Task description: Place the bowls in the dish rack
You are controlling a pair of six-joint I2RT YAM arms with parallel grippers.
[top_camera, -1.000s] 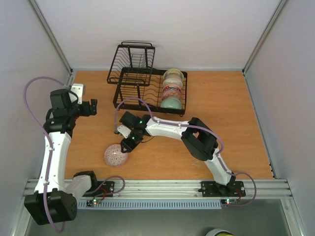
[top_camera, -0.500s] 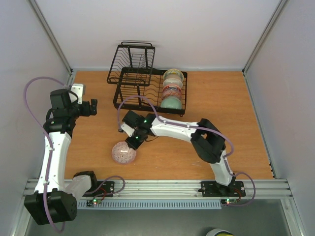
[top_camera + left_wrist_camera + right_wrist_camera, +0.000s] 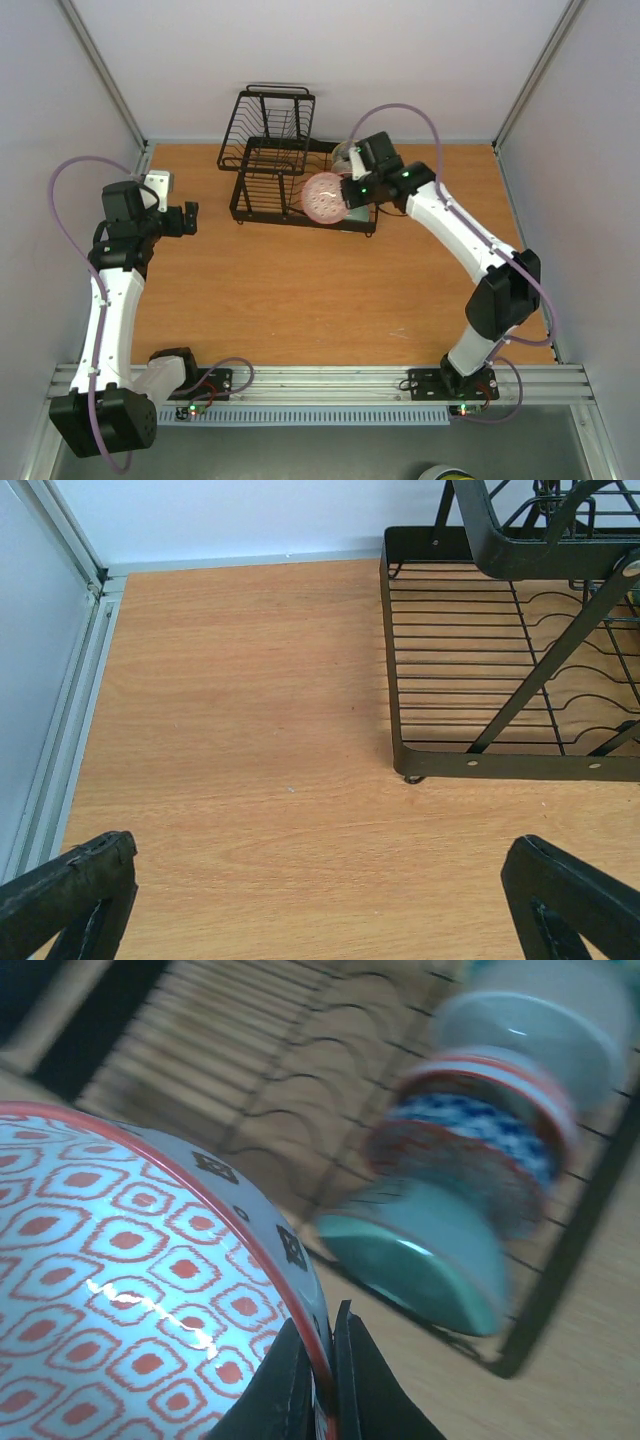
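My right gripper (image 3: pixel 345 196) is shut on the rim of the pink-red patterned bowl (image 3: pixel 324 196) and holds it on edge in the air over the front of the black wire dish rack (image 3: pixel 262 183). In the right wrist view the bowl (image 3: pixel 110 1280) fills the lower left, its rim pinched between my fingers (image 3: pixel 365 1400). Four bowls stand in the rack's right slots: mint green (image 3: pixel 420 1260), red-and-white patterned (image 3: pixel 470 1140), a pale one behind (image 3: pixel 530 1035) and one with a yellow-green rim at the back. My left gripper (image 3: pixel 320 900) is open and empty above bare table, left of the rack (image 3: pixel 500 660).
The rack's raised upper basket (image 3: pixel 272 118) stands at the back left of the rack. Grey walls and metal rails (image 3: pixel 110 80) enclose the wooden table (image 3: pixel 300 300). The rack's left slots (image 3: pixel 460 680) hold nothing.
My right gripper has lifted the pink-red bowl from the table's near left part and carried it far and right to the rack. The left arm has not moved.
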